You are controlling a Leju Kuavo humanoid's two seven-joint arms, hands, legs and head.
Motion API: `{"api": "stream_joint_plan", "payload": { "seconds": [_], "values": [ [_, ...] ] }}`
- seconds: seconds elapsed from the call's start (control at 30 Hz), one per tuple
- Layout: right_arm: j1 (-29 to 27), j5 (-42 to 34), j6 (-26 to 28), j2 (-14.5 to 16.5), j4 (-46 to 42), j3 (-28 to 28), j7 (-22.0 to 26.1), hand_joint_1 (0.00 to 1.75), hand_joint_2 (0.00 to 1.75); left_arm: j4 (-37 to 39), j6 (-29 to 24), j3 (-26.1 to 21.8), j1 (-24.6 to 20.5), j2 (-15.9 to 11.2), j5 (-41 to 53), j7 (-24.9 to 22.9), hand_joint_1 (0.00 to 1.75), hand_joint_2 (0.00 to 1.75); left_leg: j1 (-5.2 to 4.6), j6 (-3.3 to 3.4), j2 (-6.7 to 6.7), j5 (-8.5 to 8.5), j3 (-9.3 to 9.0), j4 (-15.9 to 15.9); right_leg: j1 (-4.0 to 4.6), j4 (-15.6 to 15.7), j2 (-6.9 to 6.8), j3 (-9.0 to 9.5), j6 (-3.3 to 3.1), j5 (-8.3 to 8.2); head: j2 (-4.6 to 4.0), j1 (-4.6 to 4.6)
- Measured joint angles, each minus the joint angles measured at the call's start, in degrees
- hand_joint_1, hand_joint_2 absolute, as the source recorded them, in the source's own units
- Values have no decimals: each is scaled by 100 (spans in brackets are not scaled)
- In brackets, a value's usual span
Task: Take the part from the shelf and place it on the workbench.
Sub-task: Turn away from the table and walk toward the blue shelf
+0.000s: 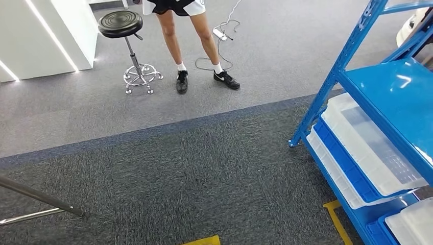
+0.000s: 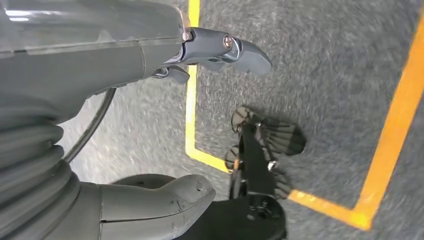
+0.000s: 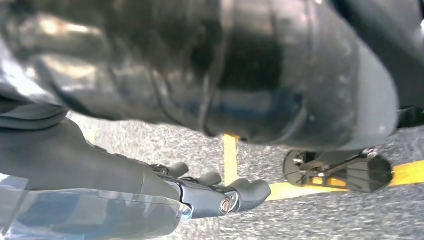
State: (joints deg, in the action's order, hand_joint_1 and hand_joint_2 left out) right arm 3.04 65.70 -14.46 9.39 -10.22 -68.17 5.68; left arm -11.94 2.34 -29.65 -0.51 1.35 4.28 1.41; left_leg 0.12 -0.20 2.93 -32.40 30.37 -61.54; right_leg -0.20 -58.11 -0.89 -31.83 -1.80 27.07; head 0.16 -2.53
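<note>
Grey carpet lay under both my hanging arms. My left hand (image 2: 200,75) was empty, fingers apart; my right hand (image 3: 210,192) was empty too, fingers loosely extended. I judged the approach step in hand: next, turn toward the blue shelf (image 1: 393,92) at right. No part was identifiable among its bins (image 1: 373,148). Open floor stretched ahead to a stool (image 1: 122,25) and a person (image 1: 194,46).
</note>
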Motion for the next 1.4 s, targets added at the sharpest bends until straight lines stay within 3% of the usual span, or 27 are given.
{"api": "stream_joint_plan", "payload": {
  "seconds": [0.03, 0.1, 0.13, 0.17, 0.23, 0.3, 0.37, 0.4, 0.43, 0.47, 0.53, 0.6, 0.63, 0.67, 0.7, 0.73, 0.8, 0.87, 0.93, 1.0, 1.07, 1.13, 1.17, 1.23, 1.3, 1.37, 1.4],
  "values": [
    [7, 4, 1, -3, -1, 0, -16, 0, 0, 4, -8, 21, 9, 2, 37, -17, 0, 175, 11, -15, -154, -200, 158, -361, 1, -1, 60, -12, -17, -9, 0, -1],
    [11, 5, -1, -6, -1, 1, -34, 0, 0, 18, -25, 42, 27, 4, 68, -44, 0, 175, 24, -34, -250, -491, 512, -1101, 2, -21, 209, -36, -31, -17, 0, -1],
    [8, 5, -1, -7, -1, 0, -40, 0, 0, 25, -33, 49, 32, 6, 72, -50, 0, 175, 29, -40, -256, -482, 597, -1250, 2, -35, 286, -42, -30, -16, 1, -1],
    [5, 5, -1, -7, -1, 0, -46, 0, 0, 29, -37, 57, 33, 8, 74, -54, 0, 175, 38, -41, -265, -347, 575, -1164, 0, -50, 369, -44, -27, -15, 1, -1],
    [6, 5, 2, -8, -1, -1, -57, 0, 0, 32, -39, 74, 30, 10, 77, -52, 0, 87, 67, -29, -402, 97, 275, -441, -7, -81, 523, -41, -9, -5, 1, -1],
    [15, 4, 5, -8, -1, -1, -66, 0, 0, 40, -39, 85, 21, 16, 77, -52, 0, 0, 86, -12, -653, 334, 9, 195, -5, -116, 656, -70, 44, -1, 0, -1],
    [16, 3, 6, -9, -1, -1, -71, 0, 0, 48, -44, 94, 1, 22, 77, -52, 0, 0, 72, 19, -718, 342, -43, 337, -8, -121, 768, -120, 123, -22, 1, 0],
    [10, 3, 7, -11, -1, -1, -73, 0, 0, 49, -48, 103, -8, 27, 77, -53, 0, 0, 75, 56, -645, 366, -43, 355, -10, -118, 819, -139, 164, -37, 1, 0],
    [3, 3, 7, -14, -1, -1, -75, 0, 0, 49, -55, 115, -14, 32, 77, -59, 0, 0, 78, 92, -577, 387, -51, 377, -10, -144, 773, -158, 193, -24, 1, 1],
    [1, 3, 8, -17, -1, -1, -84, 0, 0, 49, -66, 125, -11, 37, 77, -67, 0, 0, 86, 140, -494, 408, -53, 400, -4, -256, 636, -213, 217, 58, 1, 5],
    [18, 3, 16, -23, -1, -1, -104, 0, 0, 50, -85, 136, 12, 44, 77, -90, 0, 0, 83, 207, -320, 430, -47, 426, -1, -784, 280, -457, 250, 400, 1, 13],
    [32, 3, 26, -25, -1, -1, -121, 0, 0, 51, -100, 137, 33, 44, 82, -120, 0, 0, 64, 227, -154, 425, -30, 424, -17, -1465, 143, -778, 278, 729, 1, 16],
    [32, 3, 31, -25, -1, -1, -128, 0, 0, 51, -103, 139, 33, 44, 92, -137, 0, 0, 58, 226, -73, 421, -26, 423, -25, -1645, 129, -854, 287, 766, 1, 16],
    [30, 3, 34, -25, -1, 0, -135, 0, 0, 51, -105, 142, 27, 44, 102, -153, 0, 0, 55, 222, 5, 414, -27, 421, -31, -1628, 113, -827, 292, 699, 0, 16],
    [26, 3, 38, -27, -1, -1, -139, 0, 0, 51, -105, 146, 19, 45, 113, -164, 0, 0, 54, 213, 79, 404, -36, 419, -33, -1403, 82, -691, 289, 546, 1, 16],
    [23, 3, 40, -31, -1, 0, -142, 0, 0, 51, -105, 152, 12, 47, 119, -169, 0, 0, 53, 199, 142, 390, -53, 416, -31, -1011, 11, -465, 277, 352, 1, 17],
    [33, 3, 43, -40, -1, -1, -150, 0, 0, 51, -105, 161, 8, 50, 130, -172, 0, 0, 33, 152, 252, 356, -86, 407, 12, -321, -209, -91, 219, 141, 1, 16],
    [43, 4, 52, -43, -1, 0, -167, 0, 0, 51, -111, 168, -13, 52, 157, -184, 0, 0, 12, 95, 353, 334, -115, 403, 60, -112, -277, -7, 158, 138, 1, 15],
    [38, 5, 63, -42, -1, 0, -180, 0, 0, 51, -133, 174, -54, 52, 183, -210, 0, 0, 18, 33, 413, 308, -143, 397, 48, -84, -157, -16, 97, 110, 1, 15],
    [44, 10, 62, -43, -2, -1, -185, 0, 0, 51, -162, 176, -71, 57, 193, -237, 0, 0, 39, -31, 193, 131, -71, 181, 11, -46, -51, -3, 26, 77, 1, 13],
    [58, 19, 52, -43, -2, -1, -189, 0, 0, 51, -182, 176, -54, 63, 198, -254, 0, 0, 57, -72, -138, -248, 232, -495, 1, -38, 72, -15, -22, 54, 0, 12],
    [61, 30, 44, -43, -2, -1, -190, 0, 0, 51, -191, 176, -26, 63, 201, -264, 0, 0, 61, -85, -249, -484, 570, -1178, 8, -53, 221, -32, -38, 48, 1, 11],
    [57, 34, 42, -43, -2, -1, -190, 0, 0, 51, -193, 176, -17, 63, 202, -268, 0, 0, 60, -82, -259, -429, 624, -1253, 10, -60, 301, -31, -38, 49, 1, 11],
    [55, 41, 74, -41, -1, -1, -190, 0, 0, 51, -198, 176, -12, 63, 208, -272, 0, 0, 61, -54, -325, -16, 428, -740, 10, -75, 466, -16, -35, 51, 1, 11],
    [65, 44, 115, -32, -1, -1, -187, 0, 0, 54, -202, 176, -11, 61, 213, -278, 0, 0, 63, -5, -578, 329, 110, 33, 7, -97, 613, -28, -12, 52, 0, 13],
    [72, 53, 107, -25, -1, -1, -178, 0, 0, 57, -198, 176, -13, 57, 216, -292, 0, 0, 52, 31, -738, 390, -12, 350, -9, -111, 741, -77, 54, 35, 1, 11],
    [68, 59, 96, -25, -1, -1, -174, 0, 0, 58, -197, 176, -24, 57, 217, -300, 0, 0, 43, 43, -705, 393, -19, 375, -19, -108, 806, -101, 96, 21, 1, 11]
  ]
}}
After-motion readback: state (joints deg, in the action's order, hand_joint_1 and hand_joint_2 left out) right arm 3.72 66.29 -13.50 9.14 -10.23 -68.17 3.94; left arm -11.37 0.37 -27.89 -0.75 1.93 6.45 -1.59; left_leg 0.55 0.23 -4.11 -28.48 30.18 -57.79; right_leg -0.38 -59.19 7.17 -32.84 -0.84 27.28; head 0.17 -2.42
